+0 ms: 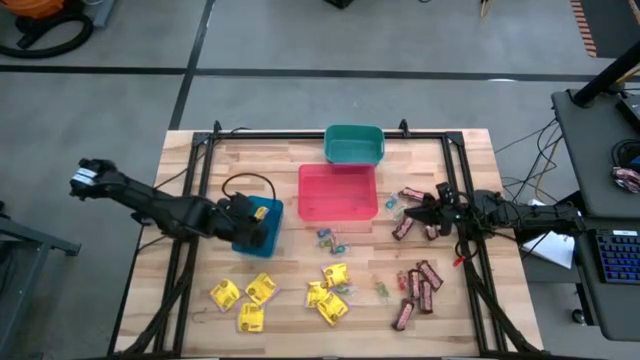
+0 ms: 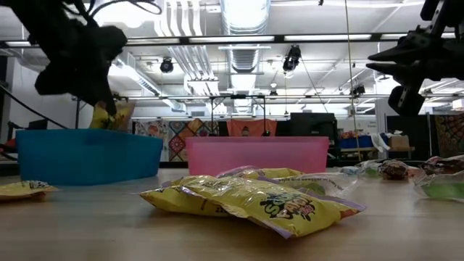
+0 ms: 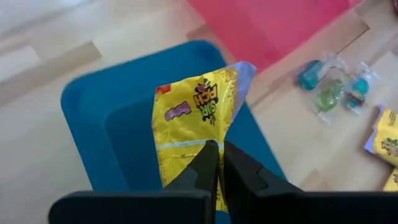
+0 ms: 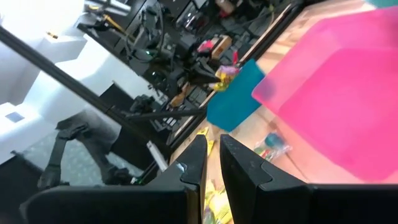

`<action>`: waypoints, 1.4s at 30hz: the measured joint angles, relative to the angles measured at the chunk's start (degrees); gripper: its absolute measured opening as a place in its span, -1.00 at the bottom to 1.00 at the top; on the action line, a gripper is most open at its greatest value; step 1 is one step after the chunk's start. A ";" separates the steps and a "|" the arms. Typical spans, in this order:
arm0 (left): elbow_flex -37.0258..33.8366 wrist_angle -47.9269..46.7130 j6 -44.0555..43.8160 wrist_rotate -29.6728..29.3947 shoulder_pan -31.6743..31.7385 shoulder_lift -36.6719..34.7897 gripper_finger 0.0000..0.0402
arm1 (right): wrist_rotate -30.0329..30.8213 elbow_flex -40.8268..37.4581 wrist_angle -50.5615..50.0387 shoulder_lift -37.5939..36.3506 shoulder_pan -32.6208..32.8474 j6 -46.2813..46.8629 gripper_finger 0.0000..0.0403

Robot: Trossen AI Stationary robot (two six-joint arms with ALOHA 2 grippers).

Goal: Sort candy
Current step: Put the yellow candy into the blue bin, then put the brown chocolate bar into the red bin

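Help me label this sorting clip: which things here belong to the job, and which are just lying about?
Job:
yellow packets, one in the shut left gripper over the blue bin
brown bars
small wrapped pieces
red bin
teal bin

Lying about:
keyboard

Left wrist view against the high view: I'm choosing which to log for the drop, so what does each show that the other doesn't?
Only the left wrist view shows close up the left gripper shut on a yellow candy packet held over the blue bin.

Only the high view shows the teal bin, the right gripper and the brown-red bars.

Both show the blue bin, the red bin and the small wrapped pieces.
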 joint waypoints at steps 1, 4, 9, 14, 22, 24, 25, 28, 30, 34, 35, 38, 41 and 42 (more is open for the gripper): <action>-0.95 1.09 -0.48 0.07 0.35 -0.54 -1.00 | 0.66 0.00 0.00 0.00 0.00 -0.08 -0.81; -2.42 1.75 -0.88 0.93 1.17 -1.21 -0.99 | 2.40 0.02 0.04 0.02 0.00 -0.41 -0.81; -2.51 1.74 -0.76 0.96 1.25 -0.63 -0.85 | 4.23 0.02 0.13 0.02 0.00 -1.94 -0.81; -1.15 1.63 1.18 0.94 1.23 0.35 -0.64 | 4.33 0.02 0.15 0.02 0.00 -3.81 -0.81; 4.06 -6.23 5.01 2.75 1.23 0.57 -0.40 | 5.11 0.11 0.17 0.02 0.00 -4.36 -0.81; 5.89 -6.83 6.37 1.29 1.23 0.53 -0.38 | 5.13 0.11 0.21 0.02 0.00 -4.26 -0.81; 6.75 -6.43 8.04 0.59 1.17 0.53 -0.38 | 5.15 0.11 0.29 0.04 0.00 -4.02 -0.81; 9.28 -2.55 16.27 -0.24 0.48 0.57 -0.38 | 5.27 0.13 0.67 0.04 0.00 -3.92 -0.81; 10.03 2.21 23.79 -0.18 -0.04 0.57 -0.40 | 5.65 0.13 0.63 0.04 0.00 -3.64 -0.81; 9.32 11.67 36.67 3.96 -0.62 0.57 -0.46 | 5.92 0.13 0.59 0.04 0.00 -1.98 -0.81; 8.75 13.50 38.76 5.67 -0.63 0.58 -0.48 | 6.29 0.13 0.61 0.14 0.00 -1.67 -0.81; 6.18 19.04 43.06 9.04 -0.65 0.59 -0.54 | 7.19 0.17 0.62 1.72 -0.01 -1.24 -0.81; 3.90 21.34 43.80 9.24 -0.63 0.52 -0.59 | 7.56 0.17 0.62 4.61 -0.02 0.21 -0.81; 3.34 21.38 43.56 9.24 -0.62 0.47 -0.60 | 7.95 0.25 0.55 5.82 -0.02 0.81 -0.81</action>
